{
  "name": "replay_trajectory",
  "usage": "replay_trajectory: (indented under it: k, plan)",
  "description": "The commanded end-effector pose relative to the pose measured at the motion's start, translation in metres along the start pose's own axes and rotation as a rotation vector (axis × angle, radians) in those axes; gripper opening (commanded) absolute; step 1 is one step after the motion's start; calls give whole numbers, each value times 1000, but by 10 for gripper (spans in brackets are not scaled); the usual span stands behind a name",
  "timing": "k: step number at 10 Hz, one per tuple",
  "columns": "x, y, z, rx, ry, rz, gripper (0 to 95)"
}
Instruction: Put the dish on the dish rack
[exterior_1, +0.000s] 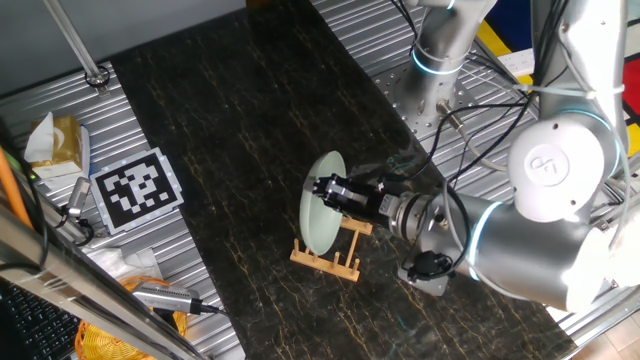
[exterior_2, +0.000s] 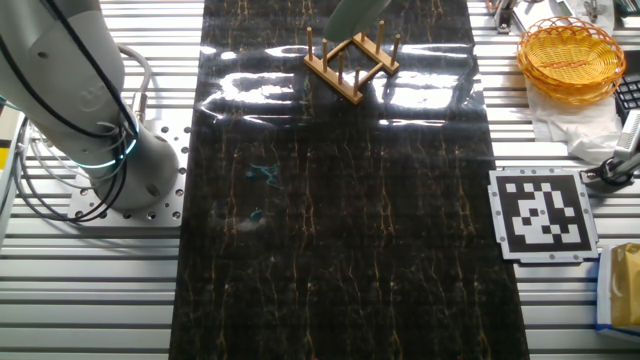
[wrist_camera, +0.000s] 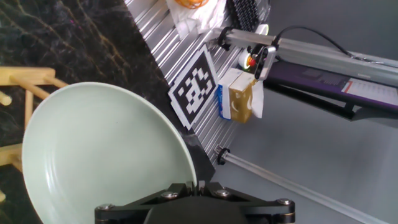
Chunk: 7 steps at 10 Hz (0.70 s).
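Note:
The pale mint-green dish (exterior_1: 322, 203) stands on edge, nearly upright, over the small light-wood dish rack (exterior_1: 328, 252) on the dark marble mat. My gripper (exterior_1: 330, 189) is shut on the dish's rim from the right side. In the hand view the dish (wrist_camera: 99, 149) fills the lower left, its rim pinched between my black jaws (wrist_camera: 198, 185), with rack bars (wrist_camera: 25, 78) at the left edge. In the other fixed view the rack (exterior_2: 352, 63) sits at the mat's far end and only the dish's lower edge (exterior_2: 352, 12) shows at the top.
A black-and-white marker tag (exterior_1: 135, 190) lies left of the mat. A tissue box (exterior_1: 55, 140) and cables sit at the far left. A yellow wicker basket (exterior_2: 570, 55) stands at the front left. The robot base (exterior_1: 440, 60) is beside the mat.

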<state>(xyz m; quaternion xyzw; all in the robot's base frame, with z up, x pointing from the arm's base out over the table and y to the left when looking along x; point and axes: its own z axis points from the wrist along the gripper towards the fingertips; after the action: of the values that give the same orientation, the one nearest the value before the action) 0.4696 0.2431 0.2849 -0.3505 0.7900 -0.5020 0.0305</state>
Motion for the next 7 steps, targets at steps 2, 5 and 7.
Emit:
replay_trajectory:
  k: [2,5,7]
  plan:
    - [-1,0,0,2,0,5,0]
    - [-3,3,3,18,12,6,0]
    - [-4,6,6,16,12,14,0]
